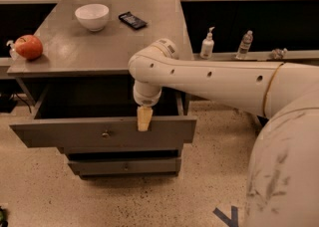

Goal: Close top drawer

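The top drawer point(60, 134) is a wide grey box drawer pulled well out of the grey cabinet, with a small silvery knob point(105, 133) at the centre of its front panel. Its dark inside shows behind the panel. My white arm reaches in from the right. The gripper point(144, 119) points down with its tan tip at the top edge of the drawer's front panel, right of the knob.
The grey cabinet top point(75, 47) holds a white bowl point(92, 16), a dark phone point(132, 20) and a red apple point(28, 47) at its left edge. A narrower lower drawer front point(124, 166) sits below. Two bottles point(207, 46) stand on a shelf to the right.
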Controlling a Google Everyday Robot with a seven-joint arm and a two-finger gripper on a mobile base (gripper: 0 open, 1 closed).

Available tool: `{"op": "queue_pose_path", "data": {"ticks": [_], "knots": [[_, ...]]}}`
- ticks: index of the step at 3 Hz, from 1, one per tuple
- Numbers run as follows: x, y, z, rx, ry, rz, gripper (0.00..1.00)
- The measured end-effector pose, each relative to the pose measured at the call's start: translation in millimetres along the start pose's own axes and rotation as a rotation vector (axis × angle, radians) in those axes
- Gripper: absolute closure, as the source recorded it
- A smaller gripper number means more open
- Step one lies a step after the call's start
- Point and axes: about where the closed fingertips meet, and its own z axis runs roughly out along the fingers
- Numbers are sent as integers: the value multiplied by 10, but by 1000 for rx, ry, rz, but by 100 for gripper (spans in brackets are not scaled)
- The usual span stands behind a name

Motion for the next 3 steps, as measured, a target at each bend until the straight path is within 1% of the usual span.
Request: {"op": "queue_pose_path", "data": {"ticks": [1,2,3], "knots": [[41,-120,11,11,3,12,23],[78,-189,30,20,11,23,25],[86,-189,-44,48,-1,35,26]]}}
